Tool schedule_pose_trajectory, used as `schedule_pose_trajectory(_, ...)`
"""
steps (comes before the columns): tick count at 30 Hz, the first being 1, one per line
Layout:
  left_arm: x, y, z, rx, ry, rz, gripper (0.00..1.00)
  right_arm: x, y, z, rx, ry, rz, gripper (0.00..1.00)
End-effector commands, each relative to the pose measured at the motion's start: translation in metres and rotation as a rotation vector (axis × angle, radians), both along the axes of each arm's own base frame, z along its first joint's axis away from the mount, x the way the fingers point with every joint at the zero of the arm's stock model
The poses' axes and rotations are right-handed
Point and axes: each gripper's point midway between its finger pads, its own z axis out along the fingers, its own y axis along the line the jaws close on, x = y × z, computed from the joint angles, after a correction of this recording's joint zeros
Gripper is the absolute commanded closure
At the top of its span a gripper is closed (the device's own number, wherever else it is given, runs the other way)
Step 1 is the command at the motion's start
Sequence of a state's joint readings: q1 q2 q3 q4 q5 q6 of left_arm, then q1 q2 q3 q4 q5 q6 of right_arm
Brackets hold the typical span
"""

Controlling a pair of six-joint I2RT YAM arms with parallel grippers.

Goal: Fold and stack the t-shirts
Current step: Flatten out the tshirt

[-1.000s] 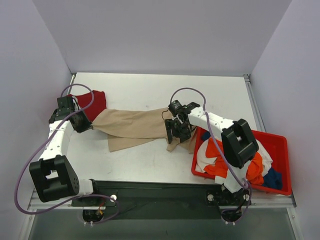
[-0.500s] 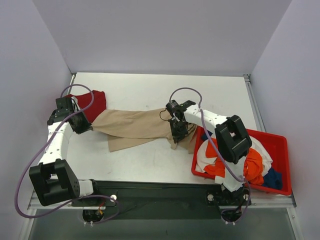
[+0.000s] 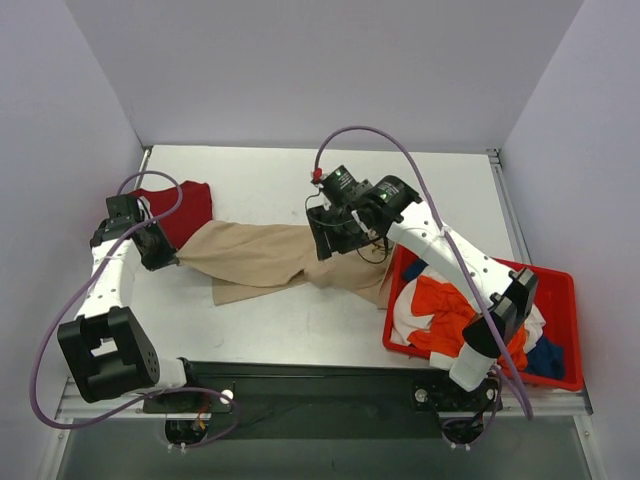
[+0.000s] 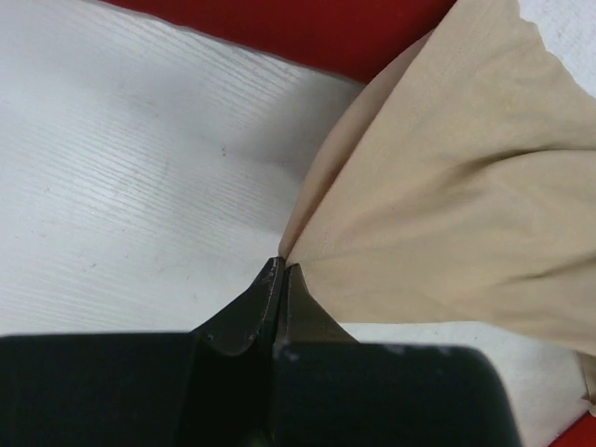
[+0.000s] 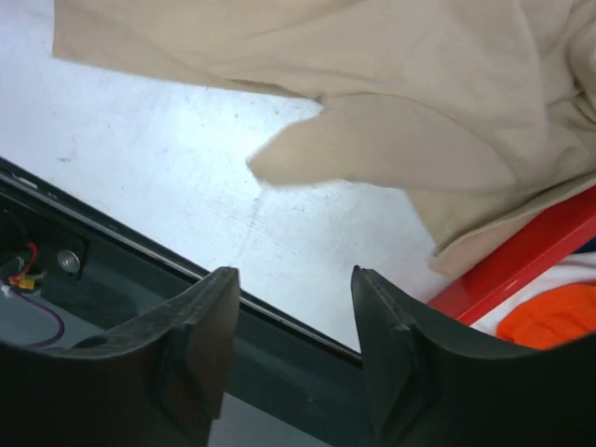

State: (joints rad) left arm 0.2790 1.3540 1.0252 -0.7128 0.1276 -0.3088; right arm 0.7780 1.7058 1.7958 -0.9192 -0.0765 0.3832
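The beige t-shirt [image 3: 270, 258] lies stretched across the table, its right end bunched against the bin. My left gripper [image 3: 170, 258] is shut on the shirt's left corner, low over the table; in the left wrist view the closed fingertips [image 4: 282, 267] pinch a point of beige t-shirt [image 4: 447, 186]. A dark red t-shirt [image 3: 185, 207] lies flat behind that gripper. My right gripper [image 3: 328, 240] hangs above the beige shirt's right part, open and holding nothing. In the right wrist view the right gripper [image 5: 293, 279] shows only table between its fingers, with the beige t-shirt [image 5: 372, 74] beyond.
A red plastic bin [image 3: 560, 285] sits at the front right, holding orange [image 3: 450, 300], white [image 3: 405, 315] and blue [image 3: 545, 358] t-shirts. The bin's rim [image 5: 531, 247] touches the beige cloth. A dark rail [image 5: 140, 251] runs along the table's near edge.
My right gripper shut on the beige shirt near the bin, then let go, opened, and rose back and left. The left gripper drew its corner slightly left.
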Motion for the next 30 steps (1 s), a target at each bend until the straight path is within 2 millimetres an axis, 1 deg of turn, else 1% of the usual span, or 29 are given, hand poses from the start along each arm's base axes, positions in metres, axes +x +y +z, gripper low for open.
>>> schedule_pose_trajectory(1,0.01,0.01,0.011,0.03,-0.024,0.004,1.0,-0.021,-0.017,-0.021,-0.088,0.079,0.004,0.47)
schedule_pose_trajectory(2,0.011,0.01,0.009,0.029,-0.019,0.004,1.0,-0.02,-0.023,-0.03,-0.109,0.097,-0.02,0.47)
schedule_pose_trajectory(3,0.011,0.01,0.009,0.028,-0.018,0.002,1.0,-0.027,-0.033,-0.05,-0.152,0.144,-0.037,0.47)
schedule_pose_trajectory(4,0.013,0.01,0.009,0.025,-0.02,0.003,1.0,-0.027,-0.036,-0.058,-0.167,0.155,-0.053,0.48)
schedule_pose_trajectory(6,0.015,0.009,0.008,0.015,-0.018,0.002,1.0,-0.039,-0.049,-0.085,-0.226,0.214,-0.078,0.48)
schedule_pose_trajectory(7,0.017,0.009,0.009,0.011,-0.022,0.002,1.0,-0.04,-0.051,-0.094,-0.238,0.223,-0.084,0.48)
schedule_pose_trajectory(9,0.019,0.008,0.006,0.001,-0.017,-0.003,1.0,-0.043,-0.053,-0.108,-0.25,0.245,-0.087,0.48)
schedule_pose_trajectory(10,0.019,0.008,0.006,-0.002,-0.016,-0.001,1.0,-0.046,-0.053,-0.121,-0.259,0.265,-0.081,0.48)
schedule_pose_trajectory(11,0.02,0.008,0.006,-0.003,-0.018,-0.001,1.0,-0.047,-0.051,-0.127,-0.255,0.276,-0.075,0.48)
schedule_pose_trajectory(12,0.02,0.008,0.006,-0.003,-0.018,-0.001,1.0,-0.052,-0.045,-0.133,-0.23,0.311,-0.049,0.48)
schedule_pose_trajectory(13,0.02,0.008,0.006,-0.001,-0.018,-0.001,1.0,-0.053,-0.04,-0.143,-0.23,0.331,-0.037,0.48)
schedule_pose_trajectory(15,0.021,0.008,0.006,-0.003,-0.018,-0.003,1.0,-0.057,-0.033,-0.152,-0.216,0.355,-0.014,0.48)
schedule_pose_trajectory(16,0.022,0.007,0.006,-0.005,-0.02,-0.003,1.0,-0.057,-0.029,-0.161,-0.217,0.369,-0.008,0.48)
schedule_pose_trajectory(18,0.023,0.007,0.006,-0.01,-0.018,-0.006,1.0,-0.056,-0.027,-0.171,-0.223,0.387,-0.013,0.48)
schedule_pose_trajectory(19,0.022,0.006,0.005,-0.014,-0.015,-0.006,1.0,-0.056,-0.026,-0.181,-0.239,0.402,-0.018,0.48)
schedule_pose_trajectory(25,0.023,0.005,0.005,-0.023,-0.013,-0.012,1.0,-0.047,-0.02,-0.202,-0.256,0.416,-0.034,0.45)
schedule_pose_trajectory(28,0.021,0.005,0.004,-0.021,-0.009,-0.011,1.0,-0.042,-0.017,-0.209,-0.257,0.416,-0.039,0.45)
schedule_pose_trajectory(30,0.02,0.004,0.004,-0.019,-0.012,-0.013,1.0,-0.039,-0.019,-0.213,-0.267,0.416,-0.05,0.46)
